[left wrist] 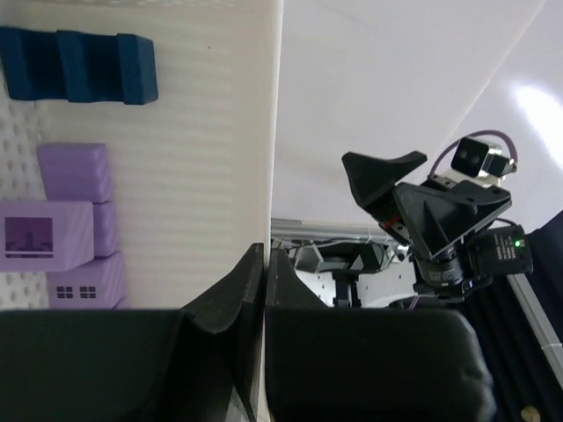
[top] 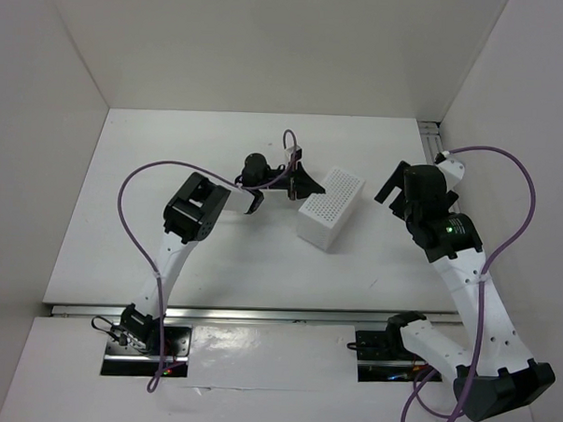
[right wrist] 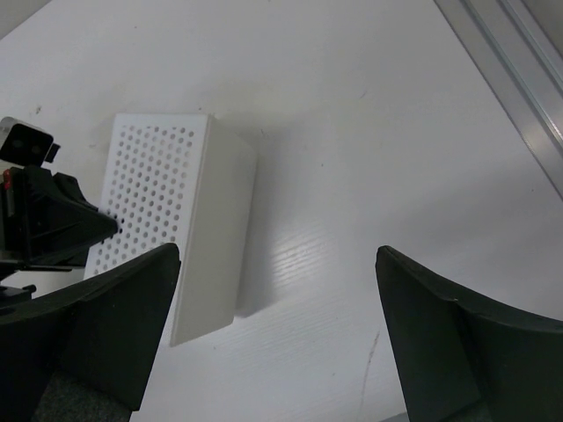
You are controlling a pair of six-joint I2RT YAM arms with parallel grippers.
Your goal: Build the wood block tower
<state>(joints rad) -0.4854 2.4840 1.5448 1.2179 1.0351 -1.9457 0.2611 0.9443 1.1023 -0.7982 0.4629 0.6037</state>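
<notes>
The white perforated box point(top: 330, 207) lies mid-table. In the left wrist view I see inside it: dark blue blocks point(left wrist: 84, 66) at the top left and several light purple blocks point(left wrist: 75, 220) below them. My left gripper point(top: 301, 181) is at the box's left end, its jaws point(left wrist: 264, 251) pinched on the thin edge of the box wall point(left wrist: 274, 132). My right gripper point(top: 414, 172) is open and empty, hovering to the right of the box; in the right wrist view point(right wrist: 277, 255) the box point(right wrist: 167, 202) lies up and to the left of it.
An aluminium rail point(top: 434, 138) runs along the table's right edge, also in the right wrist view point(right wrist: 519, 97). White walls enclose the table. The right arm point(left wrist: 440, 211) shows beyond the box in the left wrist view.
</notes>
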